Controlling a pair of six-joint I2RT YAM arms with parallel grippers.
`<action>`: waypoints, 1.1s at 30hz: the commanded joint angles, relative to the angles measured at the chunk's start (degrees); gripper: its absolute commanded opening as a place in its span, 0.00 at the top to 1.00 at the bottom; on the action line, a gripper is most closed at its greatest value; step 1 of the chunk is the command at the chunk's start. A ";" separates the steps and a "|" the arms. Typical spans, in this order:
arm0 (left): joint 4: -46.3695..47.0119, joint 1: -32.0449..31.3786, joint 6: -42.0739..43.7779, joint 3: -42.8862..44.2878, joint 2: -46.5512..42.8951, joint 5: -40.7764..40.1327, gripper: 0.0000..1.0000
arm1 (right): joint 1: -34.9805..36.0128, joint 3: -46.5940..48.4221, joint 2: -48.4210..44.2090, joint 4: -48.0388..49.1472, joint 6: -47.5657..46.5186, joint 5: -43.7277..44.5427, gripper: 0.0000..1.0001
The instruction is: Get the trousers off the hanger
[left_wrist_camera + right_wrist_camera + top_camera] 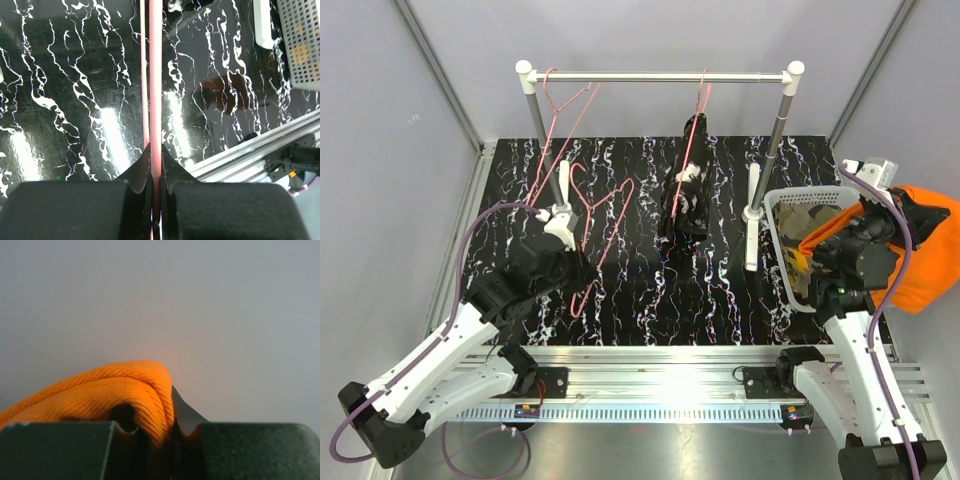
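Hanging at the centre of the frame in the top view, the black trousers (pixel 686 195) are the one garment not yet off a hanger. They are bunched dark cloth with white markings. Their long axis runs down the frame from the loaded hanger (pixel 701 110), a thin pink wire hooked on the rail (pixel 660 76). Whether their lower end touches the table (pixel 640 300) cannot be told.

From the left gripper (pixel 563 222) they lie to the upper right. From the right gripper (pixel 165 410) they lie well to the left, beyond the basket (pixel 782 200). The left arm is judged the nearer.

Neither gripper is free. The left jaws are pressed together on the wire of an empty hanger (pixel 155 75), pink and slim, slanting over the glossy black, white-veined table. The right jaws pinch a fold of the orange trousers (pixel 100 390), a coarse twill weave, held at the right edge of the frame just beside the basket.

Inside that white perforated basket lie the camouflage trousers (pixel 810 225), olive-brown and crumpled. A second bare hanger (pixel 565 100) hangs at the upper left of the rail.
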 commanded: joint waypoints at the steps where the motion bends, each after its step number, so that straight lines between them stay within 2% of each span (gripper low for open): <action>1: 4.93 -0.05 3.14 -0.53 -0.71 2.15 1.00 | -0.31 1.68 -2.04 4.74 -6.75 -6.32 1.00; 6: 5.11 -0.05 4.02 -0.44 -3.34 5.84 1.00 | -0.49 -7.19 -3.63 2.18 -4.74 -11.48 1.00; 10: 3.27 -0.05 6.39 1.58 -5.01 9.18 1.00 | -1.19 -16.41 -3.64 -3.44 2.71 -18.70 1.00; 13: 1.86 -0.05 7.89 3.25 -6.24 7.95 1.00 | -1.19 -17.49 -0.13 -4.07 7.29 -21.96 0.99; 17: -0.69 -0.05 9.38 6.76 -6.86 6.72 1.00 | -1.19 -14.24 12.75 -0.21 9.15 -22.32 0.96; 22: -2.01 -0.05 10.09 9.31 -8.09 5.05 1.00 | -0.93 -9.06 26.67 0.34 15.90 -19.77 0.83; 24: -2.89 -0.05 10.61 10.19 -8.27 4.18 1.00 | -0.84 -6.86 31.34 -2.90 19.77 -20.29 0.73; 25: -3.06 -0.05 10.79 10.37 -8.27 3.91 1.00 | -0.84 -3.55 32.57 -7.27 25.01 -20.21 0.66; 26: -3.59 -0.05 11.05 10.54 -8.27 3.73 1.00 | -0.84 -1.51 34.41 -10.36 28.29 -19.69 0.53; 28: -3.94 -0.05 11.32 10.89 -7.83 2.86 1.00 | -0.84 3.31 35.04 -19.30 36.44 -19.77 0.43; 29: -4.12 -0.05 11.41 10.98 -7.66 2.85 1.00 | -0.92 4.91 34.17 -23.10 39.71 -20.46 0.33; 30: -4.21 -0.05 11.49 11.16 -7.22 2.68 1.00 | -0.84 6.40 33.03 -27.22 43.22 -23.69 0.22; 31: -4.30 -0.05 11.49 11.42 -6.95 2.68 1.00 | -1.10 9.20 31.98 -35.88 50.48 -26.51 0.13; 32: -4.47 -0.05 11.49 12.03 -6.78 2.68 1.00 | -1.54 10.45 29.62 -39.27 54.21 -29.58 0.01; 33: -4.56 -0.05 11.41 12.47 -6.51 1.11 1.00 | -1.89 11.94 28.55 -44.70 57.90 -36.57 0.01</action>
